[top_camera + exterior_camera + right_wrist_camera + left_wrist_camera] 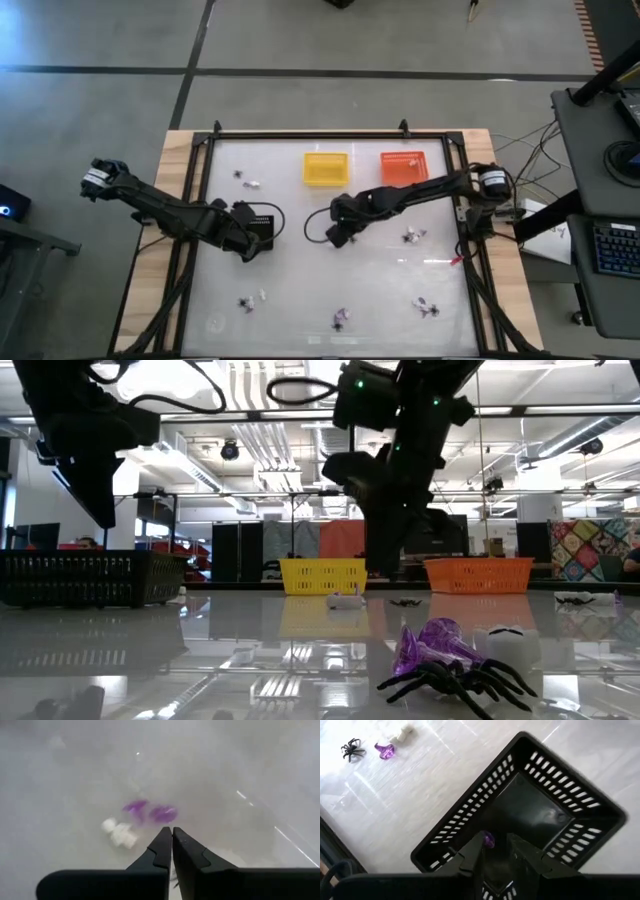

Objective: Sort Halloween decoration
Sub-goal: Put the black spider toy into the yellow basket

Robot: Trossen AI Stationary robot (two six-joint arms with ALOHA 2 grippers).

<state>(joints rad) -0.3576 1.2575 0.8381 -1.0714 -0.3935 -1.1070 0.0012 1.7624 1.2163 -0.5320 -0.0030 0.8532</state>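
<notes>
The Halloween decoration is several tiny black, white and purple trinkets scattered in small groups on the white table (412, 236) (250, 300) (340, 320) (245, 180). One group of a purple piece (435, 645), a black spider (450, 682) and a white piece (510, 645) lies close in the low view. My left gripper (496, 845) is open above the black tray (530, 810), with a purple trinket (489, 840) between its fingertips. My right gripper (172, 834) is shut, raised over the table's middle (335, 235), above purple (150, 811) and white (119, 832) trinkets. My left gripper points down into the black tray from above. The purple trinket (489, 840) shows beside the inner face of one fingertip (476, 845). I cannot tell whether the finger touches it, or whether it lies in the tray below.
A yellow basket (325, 167) and an orange basket (403, 167) stand side by side near the table's far edge. The black tray (262, 222) sits left of centre. A black frame (330, 135) rims the table. Bare table lies between the trinket groups.
</notes>
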